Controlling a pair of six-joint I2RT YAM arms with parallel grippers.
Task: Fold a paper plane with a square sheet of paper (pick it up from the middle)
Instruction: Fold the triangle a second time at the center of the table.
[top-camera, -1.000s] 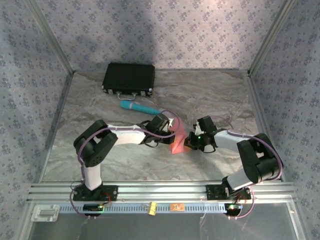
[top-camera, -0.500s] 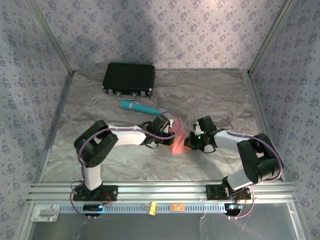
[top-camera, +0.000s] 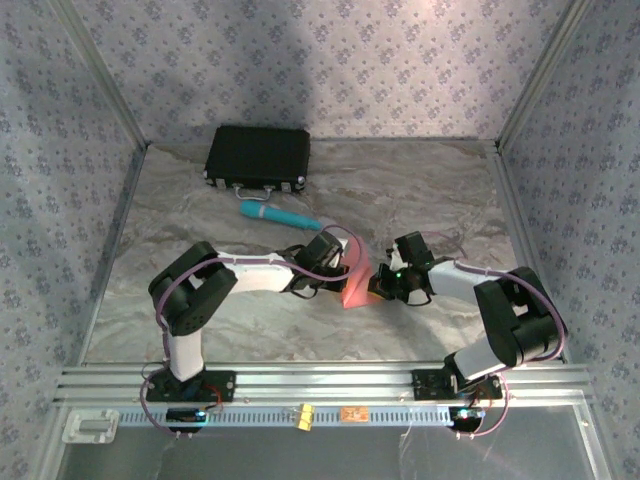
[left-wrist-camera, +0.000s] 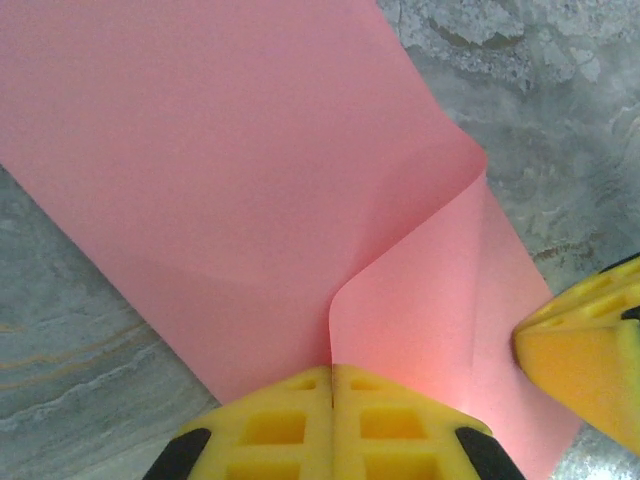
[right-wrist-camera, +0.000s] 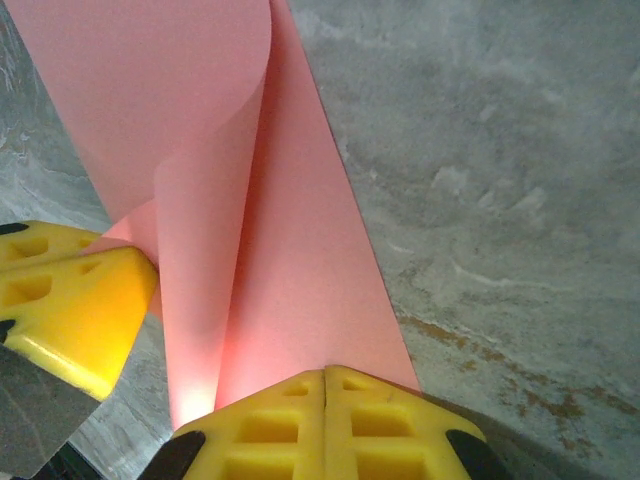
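Square sheet of paper (top-camera: 352, 283) pinched by both tools, mid-fold over the bench

The salmon-pink sheet is clamped from one side by the left tool (left-wrist-camera: 332, 400) and from the other by the right tool (right-wrist-camera: 325, 408). Each pair of jaws is pressed together on the paper, and the two tools are set just beside each other. Above them the sheet is curled into a soft loop with no crease set, and it is held near the middle of the bench (top-camera: 180, 200), close to the end of the teal cylinder (top-camera: 278, 214) and well apart from the black case (top-camera: 258, 157). The first fold is judged to be in hand: the free edges should be brought level before anything is flattened, and the pull should be shared evenly so that the thin paper is not torn.
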